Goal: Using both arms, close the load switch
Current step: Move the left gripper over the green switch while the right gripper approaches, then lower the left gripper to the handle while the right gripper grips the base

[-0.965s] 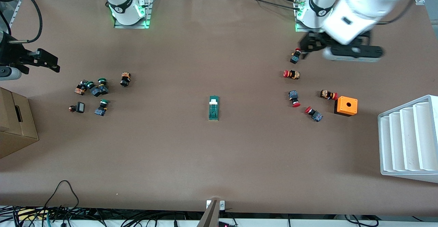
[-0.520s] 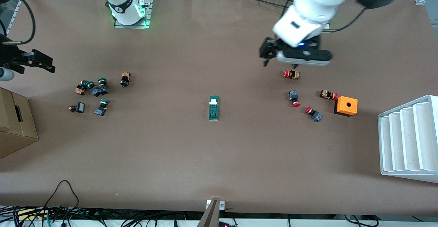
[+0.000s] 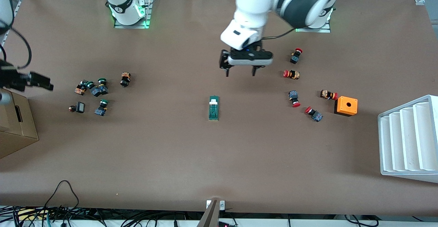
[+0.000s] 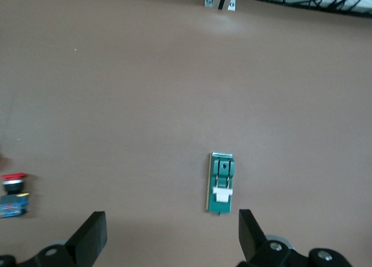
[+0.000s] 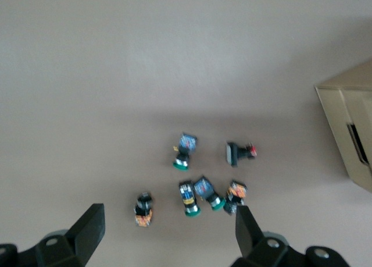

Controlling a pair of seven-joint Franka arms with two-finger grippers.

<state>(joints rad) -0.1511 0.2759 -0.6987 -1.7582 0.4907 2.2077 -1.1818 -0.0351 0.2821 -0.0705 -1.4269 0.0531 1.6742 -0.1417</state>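
Load switch point(image 3: 214, 108) lies flat near the middle of the brown counter point(image 3: 219, 158), alone, with bare surface all around it. The counter is covered in a plain matte brown sheet; dark cables point(image 3: 68, 216) trail along its edge nearest the front camera, and a small metal bracket point(image 3: 215, 206) sits at the middle of that edge. A cardboard box point(image 3: 15, 124) stands at the right arm's end of the counter and a white stepped tray point(image 3: 409, 139) at the left arm's end. Green-capped push buttons point(image 3: 95, 90) are clustered toward the right arm's end, red-capped push buttons point(image 3: 296, 83) are scattered toward the left arm's end, and an orange box point(image 3: 346, 106) with a round hole on top sits just beside one of the red ones. The switch is a narrow dark-green rectangular block with its long axis running toward the front camera, a white tab at the end farther from that camera and a ribbed green strip along its top; the left wrist view point(image 4: 221, 183) shows the same block and white tab. The left gripper point(image 3: 240, 71) hangs over bare counter between the left arm's base and the switch, apart from the switch, its fingers spread wide and holding nothing. The right gripper point(image 3: 42, 82) hovers over the right arm's end of the counter near the cardboard box, and its wrist view shows its fingers point(image 5: 87, 232) set wide apart above the green-capped cluster, empty.
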